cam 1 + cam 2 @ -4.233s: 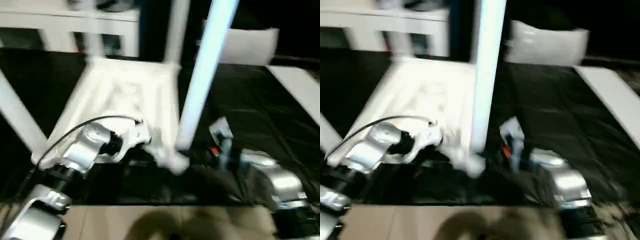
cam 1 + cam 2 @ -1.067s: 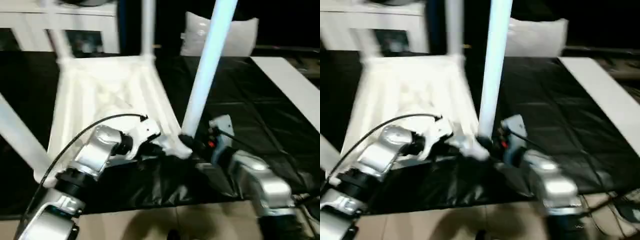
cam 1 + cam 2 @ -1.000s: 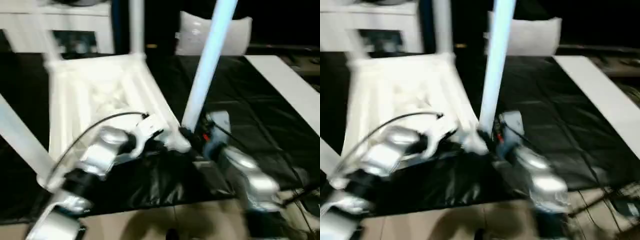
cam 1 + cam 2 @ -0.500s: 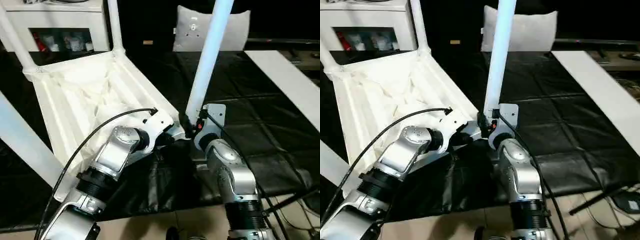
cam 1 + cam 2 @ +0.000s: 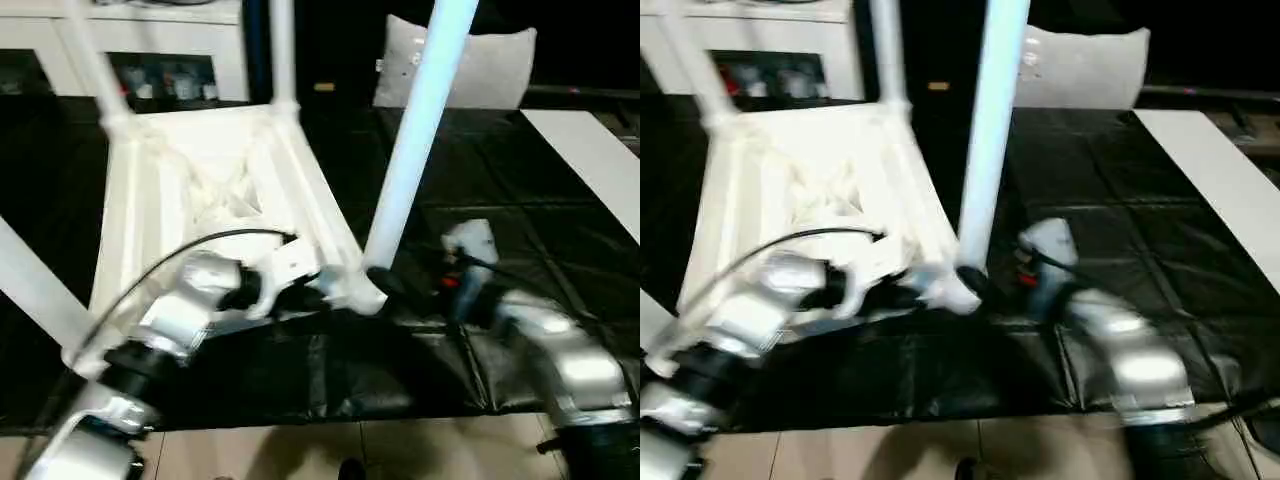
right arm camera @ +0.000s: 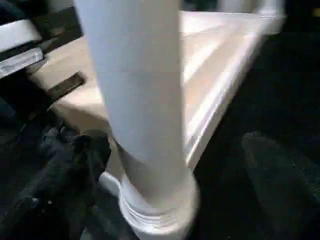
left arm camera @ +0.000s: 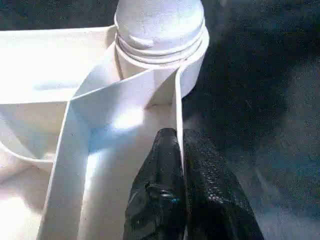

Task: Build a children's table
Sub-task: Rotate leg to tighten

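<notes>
The left tool (image 7: 181,165), fingers pressed together on a thin rib wall of the upturned white table top (image 5: 200,200), pinches that rib just beside the near corner socket (image 7: 160,45). The top lies underside up on the black floor mat (image 5: 480,190), its cross-braced ribs showing, with legs already standing in its far corners (image 5: 283,50) and another leg (image 5: 35,290) crossing at the left of the socket. The fourth leg (image 5: 410,140), a long, tapered white tube, rises steeply from the socket, its ringed base seated in the round collar.

Half a second ago the right tool (image 5: 385,282) sat tight against the foot of that leg; now its arm (image 5: 540,340) has swung out to the right of the socket, while the black tip reaches toward the leg's base. Whether its fingers are spread or clamped cannot be told. With the leg seated, the build looks close to done, pending a final tightening. A grey-white cushion (image 5: 480,65) stands beyond.
</notes>
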`<state>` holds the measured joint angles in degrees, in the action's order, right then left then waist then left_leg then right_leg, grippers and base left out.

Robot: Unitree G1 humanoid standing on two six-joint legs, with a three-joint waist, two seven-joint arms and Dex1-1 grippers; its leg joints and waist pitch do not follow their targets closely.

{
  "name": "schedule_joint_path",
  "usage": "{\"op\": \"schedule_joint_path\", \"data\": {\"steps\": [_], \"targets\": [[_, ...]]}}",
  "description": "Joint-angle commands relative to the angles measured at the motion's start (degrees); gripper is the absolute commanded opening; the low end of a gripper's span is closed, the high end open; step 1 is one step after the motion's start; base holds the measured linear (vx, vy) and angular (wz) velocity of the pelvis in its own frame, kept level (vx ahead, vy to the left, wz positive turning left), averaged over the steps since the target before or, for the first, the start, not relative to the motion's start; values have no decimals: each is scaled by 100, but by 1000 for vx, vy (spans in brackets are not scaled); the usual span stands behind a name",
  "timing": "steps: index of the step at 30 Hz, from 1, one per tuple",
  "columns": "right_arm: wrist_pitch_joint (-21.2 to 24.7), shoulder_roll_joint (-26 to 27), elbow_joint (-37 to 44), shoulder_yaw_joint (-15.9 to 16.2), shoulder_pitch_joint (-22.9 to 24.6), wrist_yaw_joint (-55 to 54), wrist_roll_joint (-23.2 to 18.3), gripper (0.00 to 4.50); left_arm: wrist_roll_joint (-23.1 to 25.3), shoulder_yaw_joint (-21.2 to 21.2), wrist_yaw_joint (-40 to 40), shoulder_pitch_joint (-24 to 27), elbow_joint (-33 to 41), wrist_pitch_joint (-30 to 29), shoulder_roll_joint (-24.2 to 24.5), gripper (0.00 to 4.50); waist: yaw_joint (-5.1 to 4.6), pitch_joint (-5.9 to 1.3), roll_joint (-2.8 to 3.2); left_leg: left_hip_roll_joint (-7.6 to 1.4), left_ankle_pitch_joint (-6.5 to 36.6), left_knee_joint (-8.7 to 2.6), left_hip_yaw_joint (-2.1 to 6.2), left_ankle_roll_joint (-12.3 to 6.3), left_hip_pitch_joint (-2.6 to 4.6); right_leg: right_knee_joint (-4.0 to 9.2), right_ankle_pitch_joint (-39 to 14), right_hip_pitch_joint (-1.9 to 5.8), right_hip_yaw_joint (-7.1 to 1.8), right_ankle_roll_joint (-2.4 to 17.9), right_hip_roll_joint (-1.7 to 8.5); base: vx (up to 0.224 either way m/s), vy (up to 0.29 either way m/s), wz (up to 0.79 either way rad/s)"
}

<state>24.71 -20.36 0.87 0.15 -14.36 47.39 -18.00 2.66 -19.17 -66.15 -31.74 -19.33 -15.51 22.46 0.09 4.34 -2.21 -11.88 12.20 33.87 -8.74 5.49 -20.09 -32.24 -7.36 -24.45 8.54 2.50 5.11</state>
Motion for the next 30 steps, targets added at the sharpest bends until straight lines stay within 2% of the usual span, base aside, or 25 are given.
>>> {"op": "schedule_joint_path", "data": {"steps": [1,4,5,6,7,8,9,10,11,13,14,16,18,20,24,25,30], "targets": [[-10,-283,-121,215,-200,735,-108,447,-87,-325,-663,-61,19,461,120,0,37,-379,-22,-104,754,-370,-39,-628,-40,426,-2439,433,-358,504,342,0,0,0],[-74,-655,-328,489,-374,1461,-115,447,-76,-497,-1143,-106,-22,808,333,0,76,-391,-29,-134,599,-366,-40,-667,-14,377,-2168,413,-375,632,337,0,0,0],[-71,-757,-388,575,-428,1717,-149,447,-91,-543,-1287,-125,-35,893,382,0,120,-394,-23,-159,504,-365,-54,-692,2,334,-1910,405,-398,783,345,0,0,0],[-102,-826,-430,649,-465,1906,-153,447,-122,-579,-1428,-133,-24,946,426,0,142,-392,-25,-158,471,-364,-55,-698,-8,323,-1844,414,-400,811,345,0,0,0],[-152,-887,-482,727,-502,2122,-158,447,-132,-629,-1566,-147,-11,990,480,0,177,-402,-24,-167,457,-361,-59,-697,17,313,-1787,405,-403,845,353,0,0,0],[-189,-951,-546,799,-543,2324,-184,447,-134,-668,-1688,-166,-22,1059,523,0,210,-414,-37,-173,313,-362,-54,-724,0,255,-1524,426,-410,961,355,0,0,0],[-224,-991,-600,849,-575,2465,-196,447,-138,-696,-1779,-181,-32,1119,552,0,213,-414,-44,-174,286,-362,-51,-730,-9,245,-1473,433,-407,982,354,0,0,0],[-246,-1017,-680,915,-624,2656,-203,428,-141,-733,-1896,-198,-39,1184,586,0,226,-419,-43,-178,281,-360,-49,-739,1,234,-1438,433,-406,1026,362,0,0,0],[-255,-1026,-756,967,-674,2796,-201,410,-143,-766,-1993,-217,-48,1255,607,0,242,-405,-75,-173,286,-361,-59,-726,-8,248,-1480,438,-414,1019,364,0,0,0],[-309,-1039,-877,1041,-749,2968,-195,407,-159,-802,-2120,-242,-84,1375,627,0,261,-402,-61,-164,374,-362,-62,-690,-8,270,-1661,441,-409,983,373,0,0,0],[-367,-1049,-1049,1176,-869,3211,-183,407,-187,-853,-2285,-261,-70,1470,652,0,282,-394,-85,-173,435,-369,-56,-603,-7,269,-1792,440,-404,945,375,0,0,0],[-376,-1043,-1114,1251,-926,3348,-180,373,-206,-879,-2371,-265,-36,1499,663,0,285,-388,-82,-174,485,-369,-58,-552,-5,282,-1881,436,-404,911,373,0,0,0],[-360,-1045,-1138,1304,-959,3477,-198,366,-214,-892,-2410,-273,-35,1517,670,0,303,-384,-87,-179,515,-367,-63,-514,1,290,-1927,432,-410,881,372,0,0,0],[-371,-1068,-1141,1429,-1005,3677,-217,341,-211,-926,-2494,-283,-24,1589,694,0,304,-371,-104,-176,557,-373,-53,-489,-11,293,-2051,432,-404,820,372,0,0,0],[-327,-1060,-1124,1499,-1029,3828,-253,319,-210,-933,-2530,-287,-28,1626,701,0,302,-371,-114,-168,587,-368,-52,-452,-17,310,-2193,438,-401,743,374,0,0,0],[-333,-1050,-1150,1534,-1052,3913,-258,298,-213,-946,-2558,-298,-48,1669,706,0,302,-371,-115,-166,567,-366,-50,-464,-20,311,-2207,438,-397,727,371,0,0,0],[-373,-987,-1211,1590,-1087,4023,-248,271,-202,-959,-2597,-331,-102,1725,696,0,302,-369,-110,-174,518,-368,-47,-462,-25,302,-2140,432,-398,745,364,0,0,0]]}}
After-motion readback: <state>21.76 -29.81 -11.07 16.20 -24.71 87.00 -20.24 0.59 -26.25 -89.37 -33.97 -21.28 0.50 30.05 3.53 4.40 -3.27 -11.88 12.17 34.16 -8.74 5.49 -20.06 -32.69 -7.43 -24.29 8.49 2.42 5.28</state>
